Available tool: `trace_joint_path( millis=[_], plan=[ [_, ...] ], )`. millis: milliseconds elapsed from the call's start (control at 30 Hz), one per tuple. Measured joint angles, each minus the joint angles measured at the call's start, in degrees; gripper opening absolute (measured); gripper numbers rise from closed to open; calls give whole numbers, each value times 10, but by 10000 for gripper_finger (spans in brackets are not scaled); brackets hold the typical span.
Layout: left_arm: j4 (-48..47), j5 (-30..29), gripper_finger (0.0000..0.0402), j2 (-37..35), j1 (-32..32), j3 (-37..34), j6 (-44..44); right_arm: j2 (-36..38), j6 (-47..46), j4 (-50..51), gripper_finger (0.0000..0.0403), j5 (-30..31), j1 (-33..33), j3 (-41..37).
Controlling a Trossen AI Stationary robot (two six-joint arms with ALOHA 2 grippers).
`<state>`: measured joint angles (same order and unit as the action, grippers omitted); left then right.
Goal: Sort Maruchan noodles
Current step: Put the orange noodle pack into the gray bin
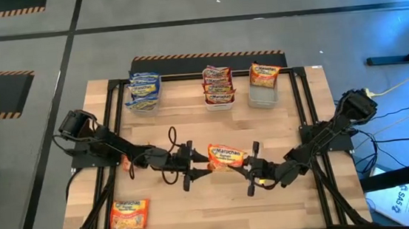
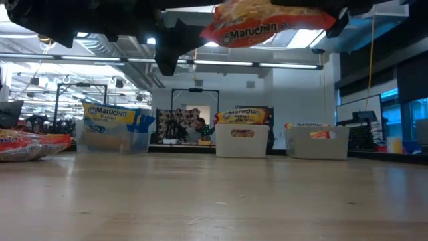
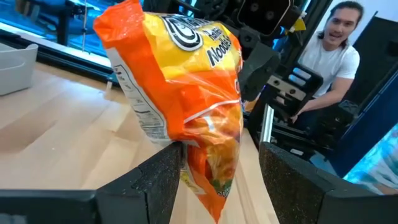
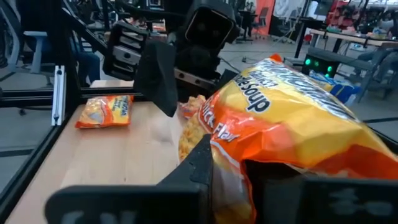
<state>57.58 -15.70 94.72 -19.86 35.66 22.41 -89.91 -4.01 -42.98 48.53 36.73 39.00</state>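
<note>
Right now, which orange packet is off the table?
The orange packet mid-table, pinched by the shut right gripper, with the open left gripper's fingers at its other end. The other loose orange packet lies flat at the near-left corner.

An orange Maruchan packet [image 2: 267, 25] hangs high above the wooden table [image 2: 214, 201], held among dark arm parts at the top edge. Along the far side stand three bins: the left bin [image 2: 112, 137] with blue-white packets, the middle bin [image 2: 242, 139] and the right bin [image 2: 317, 142]. At the near left lies another packet [image 2: 30, 144].
</note>
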Motion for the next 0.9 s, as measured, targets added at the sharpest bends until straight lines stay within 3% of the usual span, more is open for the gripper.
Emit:
trace_joint_path(
  millis=[433,600,733,900],
  plan=[
    [0,5,211,0,19,0,14,0,26,-21,30,1,15,0],
    [17,54,211,0,24,0,26,0,31,-25,30,-6,11,0],
    [35,84,211,0,23,0,26,-13,30,-37,30,-62,-17,1],
    [38,92,211,0,21,2,25,-21,48,-35,30,-64,-33,19]
  ],
)
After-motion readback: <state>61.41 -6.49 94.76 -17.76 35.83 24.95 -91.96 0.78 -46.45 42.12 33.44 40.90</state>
